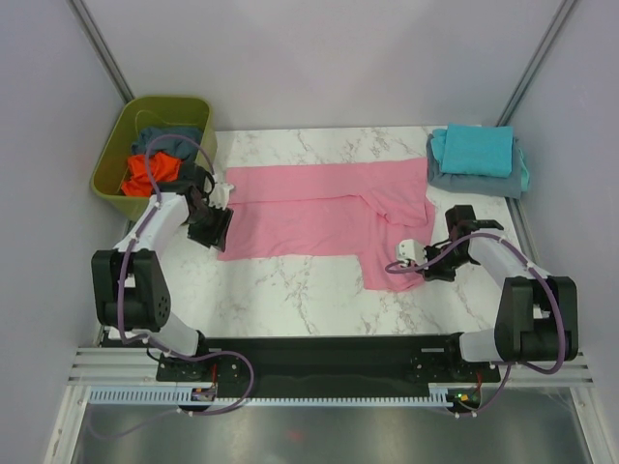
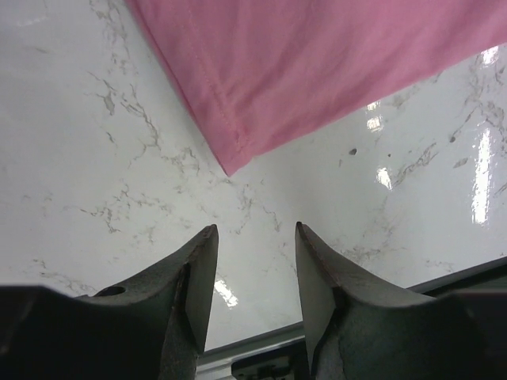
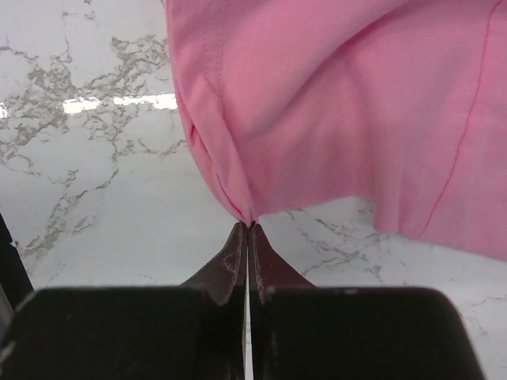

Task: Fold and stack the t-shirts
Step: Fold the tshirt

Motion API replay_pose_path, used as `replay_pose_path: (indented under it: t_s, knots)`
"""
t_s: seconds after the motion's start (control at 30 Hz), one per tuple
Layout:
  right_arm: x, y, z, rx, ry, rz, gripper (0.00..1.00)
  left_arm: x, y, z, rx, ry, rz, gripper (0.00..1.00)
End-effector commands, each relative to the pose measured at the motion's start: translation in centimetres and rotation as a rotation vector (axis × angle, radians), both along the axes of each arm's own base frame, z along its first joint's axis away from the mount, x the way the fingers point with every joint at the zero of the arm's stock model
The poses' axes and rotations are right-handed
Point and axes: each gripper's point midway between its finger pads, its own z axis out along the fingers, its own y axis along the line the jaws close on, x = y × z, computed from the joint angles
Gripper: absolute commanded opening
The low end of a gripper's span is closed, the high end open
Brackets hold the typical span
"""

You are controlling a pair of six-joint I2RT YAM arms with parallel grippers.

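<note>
Pink t-shirt (image 1: 309, 213), corner in right gripper (image 3: 249, 228), just beyond left gripper (image 2: 256, 226)

Pink shirt (image 2: 317, 71): fills the upper right, lying flat, with a stitched hem along its left edge running down to a corner.
Shirt corner: points down toward the gap between the fingers, clear of both tips.
Left gripper (image 2: 253, 231): two dark fingers at the bottom, spread, nothing between them.
Table (image 2: 87, 142): white marble, grey veins, glare at right.
</note>
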Motion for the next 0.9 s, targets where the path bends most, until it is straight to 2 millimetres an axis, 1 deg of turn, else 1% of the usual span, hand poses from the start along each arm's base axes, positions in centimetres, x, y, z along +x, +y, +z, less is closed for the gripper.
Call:
replay_pose_path:
  t_s: [0.0,0.07,0.13,0.17,0.2,0.4,0.47,0.5,0.7,0.87]
  knots:
    - [1.9,0.7,1.7,0.039,-0.067,-0.029,0.0,-1.3,0.0,-1.1,0.001,0.088,-0.005,0.51]
    - [2.3,0.6,1.8,0.038,-0.07,-0.034,0.0,-1.0,0.2,-1.3,0.002,0.099,-0.001,0.51]
    - [2.7,0.6,2.0,0.032,-0.075,-0.035,0.0,-0.7,0.3,-2.1,0.003,0.129,0.002,0.51]
    - [2.8,0.5,2.0,0.03,-0.075,-0.036,0.0,-0.4,0.4,-2.1,0.002,0.128,0.007,0.51]
    - [3.1,0.5,2.2,0.029,-0.079,-0.037,0.0,-0.4,0.4,-2.7,0.003,0.146,0.007,0.51]
    - [3.9,0.5,2.4,0.032,-0.077,-0.051,0.0,-0.1,0.6,-3.7,0.002,0.18,0.013,0.51]
    - [4.0,0.5,2.3,0.033,-0.073,-0.055,0.0,-0.1,0.6,-4.2,0.003,0.198,0.013,0.51]
    - [3.9,1.2,2.3,0.034,-0.072,-0.03,0.0,-0.1,0.6,-4.4,0.003,0.204,0.013,0.51]
    - [3.9,1.3,2.1,0.029,-0.065,-0.033,0.0,-0.1,0.6,-5.6,0.003,0.246,0.013,0.51]
    - [3.8,1.3,2.1,0.028,-0.065,-0.045,0.0,-0.2,0.6,-6.1,0.003,0.264,0.013,0.51]
